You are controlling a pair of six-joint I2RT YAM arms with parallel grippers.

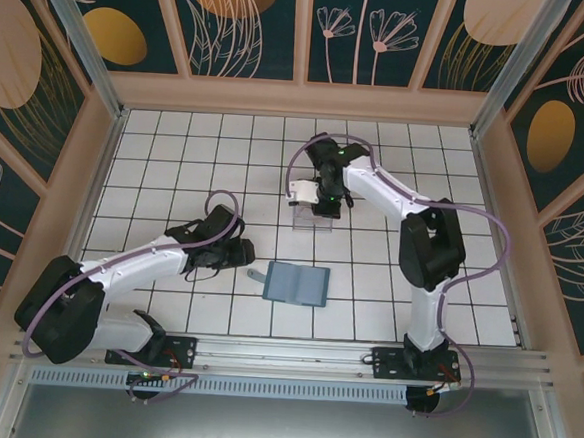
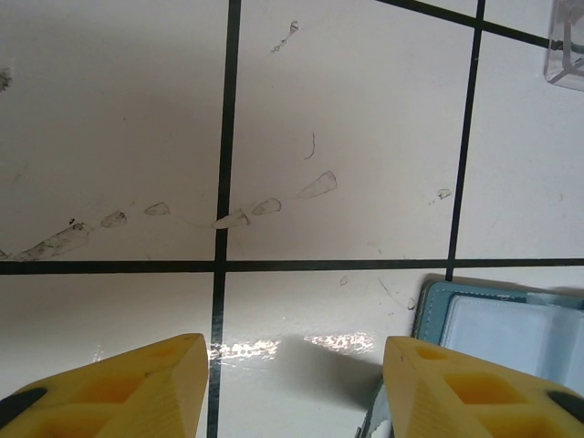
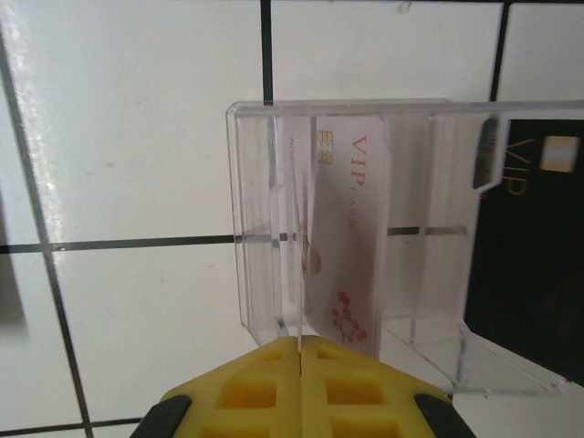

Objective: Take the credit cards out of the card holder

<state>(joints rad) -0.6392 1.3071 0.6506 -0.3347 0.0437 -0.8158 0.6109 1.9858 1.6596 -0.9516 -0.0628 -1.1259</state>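
You look to be at the drop-off. Your right claw (image 3: 301, 351), pressed shut, meets the clear tray (image 3: 255, 182) holding the pale card (image 3: 351, 237), with the black card (image 3: 529, 255) at frame right. Your left claw (image 2: 294, 365) stands part-open and empty beside the card holder (image 1: 296, 284), lower centre. Next, back out without dragging the tray.

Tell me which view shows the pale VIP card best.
Right wrist: the pale card sits mid-frame, with its chip, red lettering and flowers readable through the clear tray. In top external the card is too small to tell. Left wrist catches a tray corner.
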